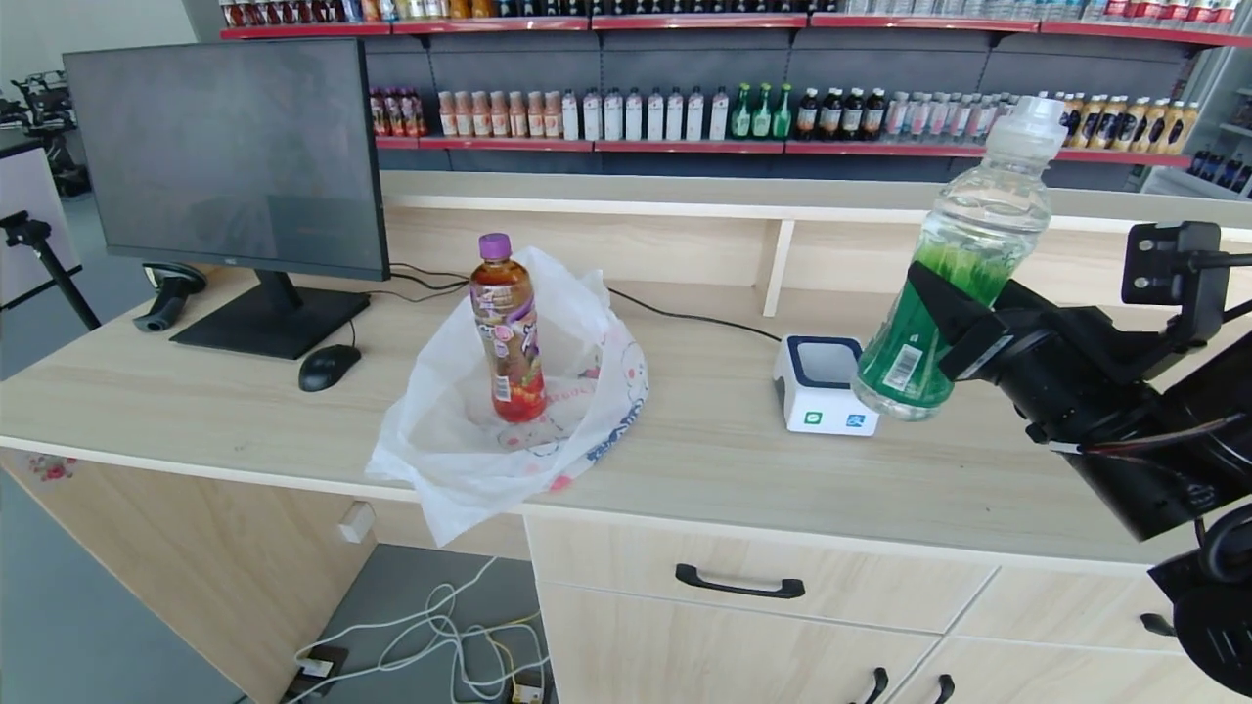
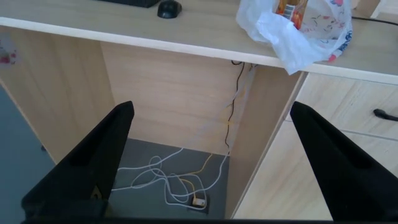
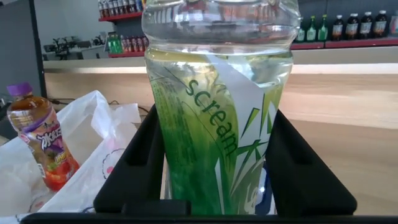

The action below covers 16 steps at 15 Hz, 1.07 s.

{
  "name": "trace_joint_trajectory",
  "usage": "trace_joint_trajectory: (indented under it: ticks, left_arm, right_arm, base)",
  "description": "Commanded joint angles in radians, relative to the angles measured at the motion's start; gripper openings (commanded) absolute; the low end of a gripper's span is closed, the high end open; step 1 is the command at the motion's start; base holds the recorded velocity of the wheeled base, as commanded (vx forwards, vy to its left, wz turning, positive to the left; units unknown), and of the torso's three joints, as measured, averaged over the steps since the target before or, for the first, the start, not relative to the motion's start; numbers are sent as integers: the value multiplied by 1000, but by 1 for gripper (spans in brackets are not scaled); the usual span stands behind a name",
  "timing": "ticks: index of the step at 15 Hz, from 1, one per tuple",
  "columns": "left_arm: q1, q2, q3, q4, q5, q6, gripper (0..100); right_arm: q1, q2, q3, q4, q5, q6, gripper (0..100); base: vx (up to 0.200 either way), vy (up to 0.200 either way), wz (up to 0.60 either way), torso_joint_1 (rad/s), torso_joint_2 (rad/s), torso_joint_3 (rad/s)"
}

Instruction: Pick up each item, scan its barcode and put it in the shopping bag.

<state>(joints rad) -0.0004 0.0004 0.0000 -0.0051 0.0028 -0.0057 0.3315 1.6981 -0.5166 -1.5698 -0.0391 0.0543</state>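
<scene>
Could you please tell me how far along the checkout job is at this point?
Done: the purple-capped bottle stands upright in the shopping bag. In hand: the right hand grips the green bottle, lifted beside the scanner; whether it has scanned, I cannot tell. Left: bagging that bottle. The left hand hangs open below the counter.

A dark monitor (image 1: 230,156) stands on the counter (image 1: 704,460), a black mouse (image 1: 329,368) just beside its base
</scene>
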Motion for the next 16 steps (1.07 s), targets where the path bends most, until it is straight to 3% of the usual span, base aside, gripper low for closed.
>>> trace_joint_trajectory:
  ticks: [1,4,9,16]
  left_arm:
    - [0,0,0,-1,0,0,100]
    - [0,0,0,-1,0,0,100]
    - [2,1,0,-1,0,-2,100]
    - [2,1,0,-1,0,-3,100]
  right_arm:
    - [17,-2,7,-1,4,1,0]
    - [21,-8,10,-1,4,3,0]
    - [27,-20,15,-1,5,-4,0]
    - [24,110,-191,-1,56,-155,0]
  base:
    - [0,0,0,0,0,0]
    - [200,0,0,-10,-2,4]
    - [0,0,0,0,0,0]
    - [0,0,0,0,0,0]
